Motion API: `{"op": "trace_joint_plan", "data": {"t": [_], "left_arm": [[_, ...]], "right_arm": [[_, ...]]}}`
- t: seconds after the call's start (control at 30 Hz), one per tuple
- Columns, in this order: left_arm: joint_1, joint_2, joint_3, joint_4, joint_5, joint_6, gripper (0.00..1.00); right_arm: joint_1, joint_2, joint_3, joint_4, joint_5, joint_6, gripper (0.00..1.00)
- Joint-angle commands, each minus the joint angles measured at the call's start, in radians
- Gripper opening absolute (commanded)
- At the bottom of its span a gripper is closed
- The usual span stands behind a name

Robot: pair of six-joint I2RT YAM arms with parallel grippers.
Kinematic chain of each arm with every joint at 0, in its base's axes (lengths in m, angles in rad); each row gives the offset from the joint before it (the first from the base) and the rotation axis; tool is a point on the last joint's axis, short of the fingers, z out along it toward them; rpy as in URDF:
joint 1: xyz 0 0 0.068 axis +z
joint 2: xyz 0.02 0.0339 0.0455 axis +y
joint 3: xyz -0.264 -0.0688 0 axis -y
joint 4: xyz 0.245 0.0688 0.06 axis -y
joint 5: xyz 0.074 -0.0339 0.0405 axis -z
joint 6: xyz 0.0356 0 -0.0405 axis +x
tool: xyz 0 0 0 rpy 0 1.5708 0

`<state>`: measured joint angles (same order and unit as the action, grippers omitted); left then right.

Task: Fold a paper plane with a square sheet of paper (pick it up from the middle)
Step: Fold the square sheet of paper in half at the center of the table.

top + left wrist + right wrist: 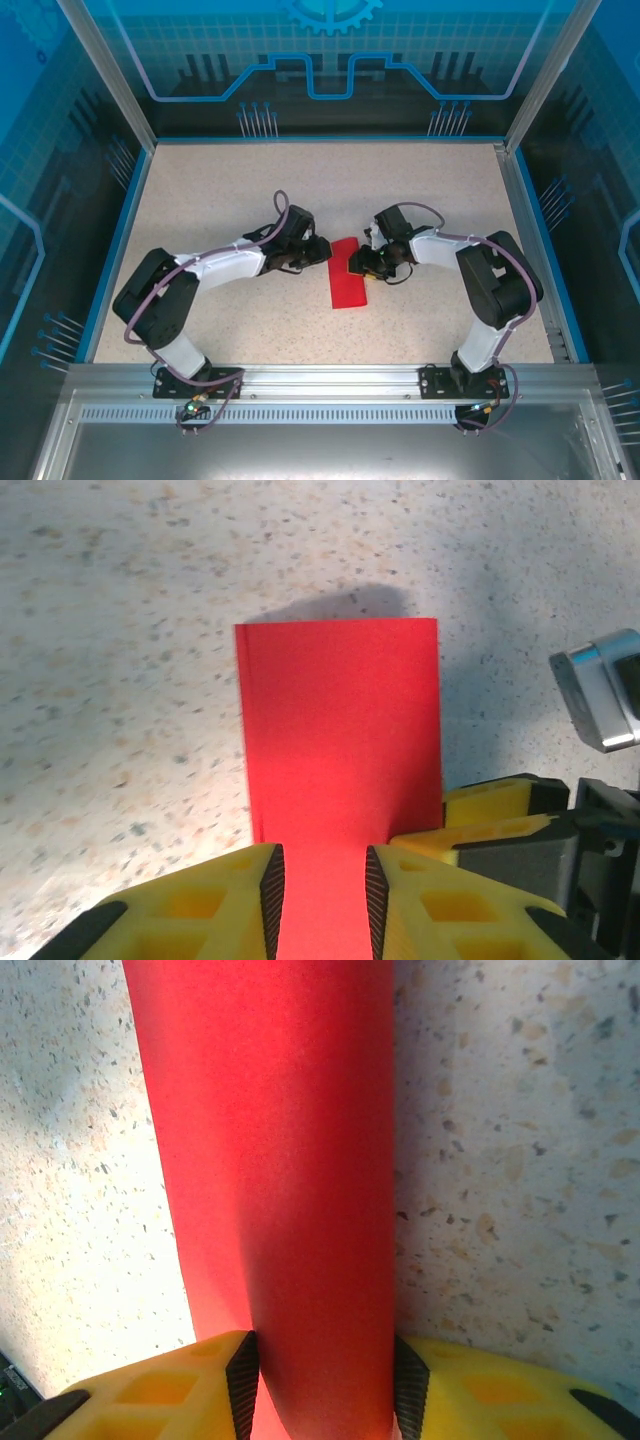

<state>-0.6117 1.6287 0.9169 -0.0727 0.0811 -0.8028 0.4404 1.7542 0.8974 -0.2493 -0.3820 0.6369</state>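
Note:
The square sheet of paper [347,282] is bright red and folded into a narrow strip, lying at mid-table between my two grippers. My left gripper [322,250] is at its far-left end. In the left wrist view its jaws [320,900] stand apart, and the flat red sheet [340,730] runs through the gap without being pinched. My right gripper [357,265] is at the strip's right side. In the right wrist view the paper [280,1160] bulges up as a curved fold, and both pads of that gripper [325,1385] press on its sides. A yellow right finger [500,815] shows beside the sheet.
The speckled table [250,180] has a raised blue rim on the left, far and right sides, with a metal rail at the near edge. Both arms reach inward, their wrists close together over the paper.

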Motion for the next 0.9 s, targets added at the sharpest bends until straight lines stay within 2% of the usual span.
{"op": "trace_joint_plan", "data": {"t": [0.0,0.43,0.87], "left_arm": [[-0.006,-0.045,-0.044,0.023,-0.043,-0.049,0.32],[-0.006,0.011,-0.044,0.091,0.064,-0.084,0.32],[-0.006,0.073,-0.009,0.087,0.092,-0.075,0.22]], "right_arm": [[0.01,0.035,-0.023,-0.048,0.093,0.008,0.44],[0.054,0.086,0.024,-0.127,0.206,-0.008,0.44],[0.06,0.121,0.038,-0.145,0.239,-0.008,0.44]]}}
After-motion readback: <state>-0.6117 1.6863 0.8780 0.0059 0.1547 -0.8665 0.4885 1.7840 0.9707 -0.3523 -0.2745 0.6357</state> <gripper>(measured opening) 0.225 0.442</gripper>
